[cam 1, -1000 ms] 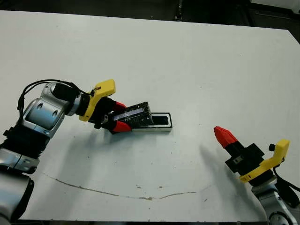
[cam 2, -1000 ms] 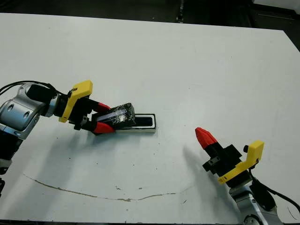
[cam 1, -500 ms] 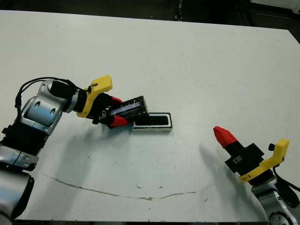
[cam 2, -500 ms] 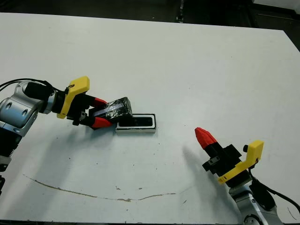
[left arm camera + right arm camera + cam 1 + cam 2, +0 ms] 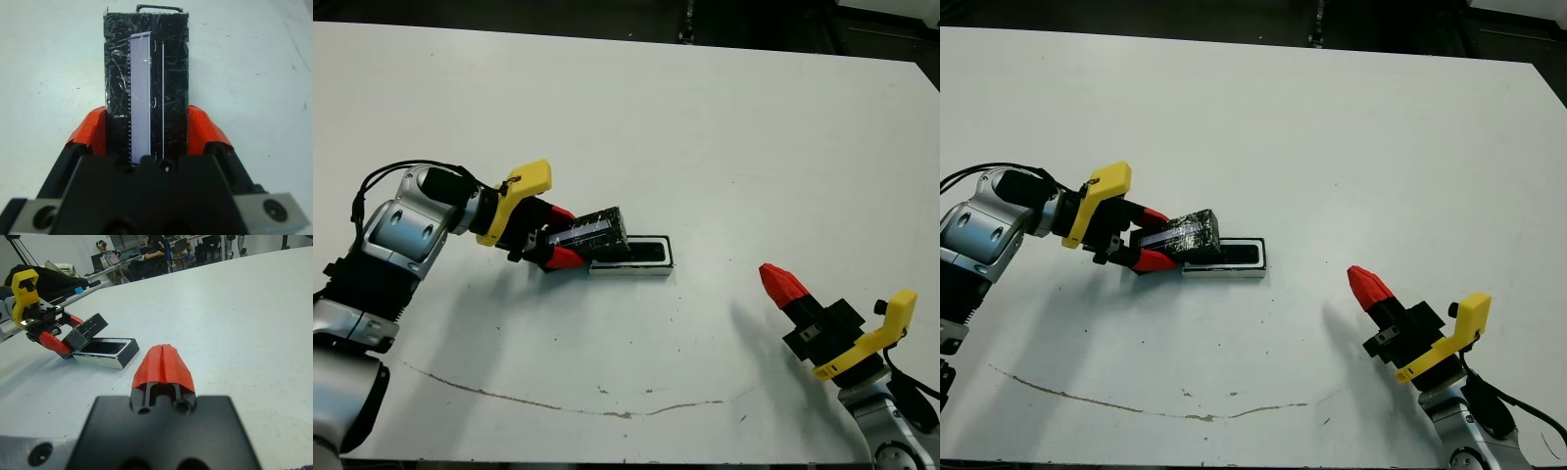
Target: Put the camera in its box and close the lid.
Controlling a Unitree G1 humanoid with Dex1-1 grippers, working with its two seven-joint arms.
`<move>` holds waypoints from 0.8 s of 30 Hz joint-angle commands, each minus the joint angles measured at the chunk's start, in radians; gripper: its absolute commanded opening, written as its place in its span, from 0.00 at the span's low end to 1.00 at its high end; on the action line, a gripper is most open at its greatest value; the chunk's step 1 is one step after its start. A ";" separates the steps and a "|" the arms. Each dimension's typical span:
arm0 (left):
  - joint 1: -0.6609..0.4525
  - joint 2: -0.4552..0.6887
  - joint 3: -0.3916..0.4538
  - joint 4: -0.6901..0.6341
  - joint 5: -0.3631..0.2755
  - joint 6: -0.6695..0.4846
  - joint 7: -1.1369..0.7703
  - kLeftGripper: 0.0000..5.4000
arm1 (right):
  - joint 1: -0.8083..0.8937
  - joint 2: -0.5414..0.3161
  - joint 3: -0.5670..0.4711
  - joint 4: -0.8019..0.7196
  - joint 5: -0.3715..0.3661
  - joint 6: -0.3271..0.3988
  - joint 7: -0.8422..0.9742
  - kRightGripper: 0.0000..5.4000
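While the lid [image 5: 592,236] was pinched between the fingers of the left gripper [image 5: 560,242], it was held tilted over the left end of the box [image 5: 641,262], near the table's middle. The camera [image 5: 651,253] was seen lying dark inside the box.

From the left wrist, the lid [image 5: 145,78] was shown clamped square between the red fingers [image 5: 203,129]; it should be levelled and aligned over the rim before lowering.

From the right wrist, the right gripper [image 5: 163,364] was seen pressed together, idle.
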 commanded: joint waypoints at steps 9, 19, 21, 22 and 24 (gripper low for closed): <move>0.071 -0.003 -0.005 -0.190 -0.040 0.190 0.059 0.58 | 0.006 -0.019 -0.005 -0.002 -0.011 -0.002 -0.001 0.00; 0.123 -0.027 -0.054 -0.301 0.046 0.286 0.292 0.58 | 0.013 -0.019 -0.010 -0.007 -0.006 0.001 -0.001 0.00; 0.117 -0.035 -0.077 -0.291 0.060 0.283 0.310 0.58 | 0.013 -0.019 -0.010 -0.005 -0.005 0.000 0.001 0.00; 0.114 -0.039 -0.090 -0.287 0.069 0.275 0.317 0.58 | 0.012 -0.017 -0.010 -0.001 -0.004 -0.003 0.004 0.00; 0.108 -0.049 -0.110 -0.277 0.084 0.263 0.326 0.58 | 0.011 -0.014 -0.009 0.000 -0.004 -0.003 0.002 0.00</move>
